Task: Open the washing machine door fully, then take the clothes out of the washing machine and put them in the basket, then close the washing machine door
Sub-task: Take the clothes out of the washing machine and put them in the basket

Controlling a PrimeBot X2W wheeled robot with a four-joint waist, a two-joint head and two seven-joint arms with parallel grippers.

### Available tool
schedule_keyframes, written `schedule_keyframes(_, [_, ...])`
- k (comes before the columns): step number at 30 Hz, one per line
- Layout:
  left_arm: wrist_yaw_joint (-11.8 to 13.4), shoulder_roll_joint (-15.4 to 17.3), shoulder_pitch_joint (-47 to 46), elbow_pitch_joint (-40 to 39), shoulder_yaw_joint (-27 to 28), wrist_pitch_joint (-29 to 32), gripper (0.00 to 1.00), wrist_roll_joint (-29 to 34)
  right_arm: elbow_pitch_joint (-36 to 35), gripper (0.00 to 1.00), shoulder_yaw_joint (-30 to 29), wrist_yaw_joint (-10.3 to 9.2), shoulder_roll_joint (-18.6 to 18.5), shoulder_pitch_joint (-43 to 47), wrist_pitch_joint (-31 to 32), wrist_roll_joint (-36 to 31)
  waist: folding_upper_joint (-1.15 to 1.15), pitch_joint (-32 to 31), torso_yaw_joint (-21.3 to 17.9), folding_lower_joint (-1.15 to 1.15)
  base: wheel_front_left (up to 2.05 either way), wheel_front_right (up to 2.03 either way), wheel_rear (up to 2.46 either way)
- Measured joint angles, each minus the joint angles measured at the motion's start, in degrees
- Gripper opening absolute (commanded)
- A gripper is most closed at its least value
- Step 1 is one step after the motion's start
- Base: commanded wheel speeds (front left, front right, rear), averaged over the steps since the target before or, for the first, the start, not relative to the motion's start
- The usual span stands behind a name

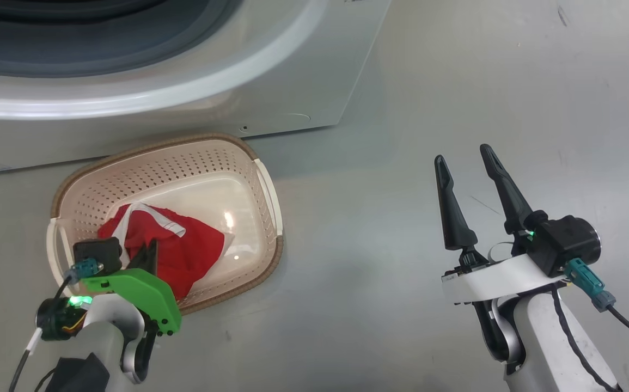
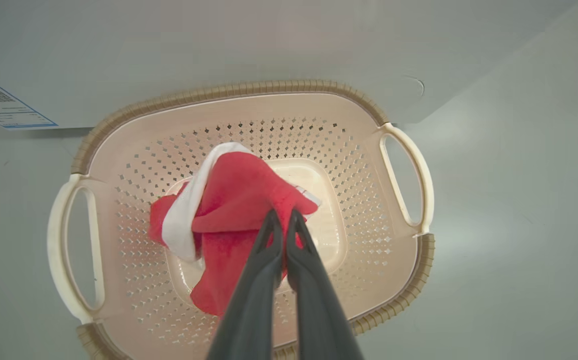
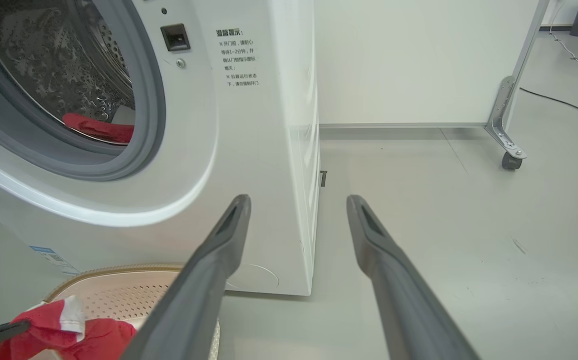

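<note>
Lower left, left pincer [image 1: 148, 255] pinches the red clothes [image 1: 189, 245] low inside the basket [image 1: 270, 190], seemingly to release them; right pincer [image 1: 462, 155] stands wide and empty, lower right. Left wrist: blue label [image 2: 3, 107] upper left, unreadable. Right wrist: washing machine [image 3: 268, 150] carries Chinese writing [image 3: 237, 57]; another red garment [image 3: 99, 131] lies in its drum [image 3: 68, 65].

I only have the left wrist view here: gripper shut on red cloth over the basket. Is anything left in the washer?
Observer: Yes. Apart from the clothes you see, the right wrist view shows another red garment lying low in the washing machine drum.
Operator: Where is the right gripper?
Observer: The right gripper is open, holding nothing, above the floor to the right of the basket.
Operator: Is the drum mouth covered?
Observer: No, its grey seal is exposed.
</note>
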Motion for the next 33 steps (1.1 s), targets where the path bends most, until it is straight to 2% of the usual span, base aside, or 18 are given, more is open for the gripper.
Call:
schedule_keyframes(15, [-2.0, -0.3, -8.3, 12.6, 0.0, 4.6, 0.0, -1.5, 0.0, 1.0, 1.0, -0.24, 0.0, -3.5, 0.0, 1.2, 0.0, 5.3, -1.6, 0.0, 0.0, 0.0, 0.0])
schedule_keyframes(16, [-2.2, -0.3, -8.8, 13.1, 0.0, 4.6, 0.04, -1.5, 0.1, 1.0, 1.0, -0.24, 0.0, -3.7, 0.0, 1.3, 0.0, 5.4, -1.6, 0.0, 0.0, 0.0, 0.0])
schedule_keyframes(17, [-2.2, -0.4, -9.3, 13.6, 0.1, 4.6, 0.32, -1.5, 0.1, 1.0, 1.0, -0.25, 0.0, -3.9, 0.0, 1.3, 0.0, 5.4, -1.6, 0.0, 0.0, 0.0, 0.0])
schedule_keyframes(18, [-2.2, -0.4, -9.7, 14.0, 0.1, 4.6, 0.43, -1.5, 0.1, 1.0, 1.0, -0.25, 0.0, -4.0, 0.0, 1.3, 0.0, 5.4, -1.6, 0.0, 0.0, 0.0, 0.0])
schedule_keyframes(19, [-2.2, -0.4, -10.2, 14.4, -0.1, 4.6, 0.83, -1.5, 0.3, 1.0, 1.0, -0.25, 0.0, -4.0, 0.0, 1.3, 0.0, 5.4, -1.6, 0.0, 0.0, 0.0, 0.0])
schedule_keyframes(20, [-2.4, -0.4, -10.5, 15.2, -0.2, 4.6, 1.0, -1.5, 0.6, 1.0, 1.0, -0.25, 0.0, -4.0, 0.0, 1.4, 0.0, 5.3, -1.6, 0.0, 0.0, 0.0, 0.0])
schedule_keyframes(24, [-2.5, -0.5, -10.7, 17.5, -0.3, 4.3, 1.0, -1.5, 1.4, 1.0, 0.9, -0.73, -0.1, -4.0, 0.0, 1.4, 0.0, 4.7, -1.4, 0.0, 0.0, 0.0, 0.0])
schedule_keyframes(33, [-3.0, -0.9, -10.7, 20.5, 0.7, -1.0, 1.0, -1.5, 2.7, 1.0, 0.0, -0.74, -0.1, -3.9, 0.0, 1.5, 0.0, 2.2, -0.6, 0.0, 0.0, 0.0, 0.0])
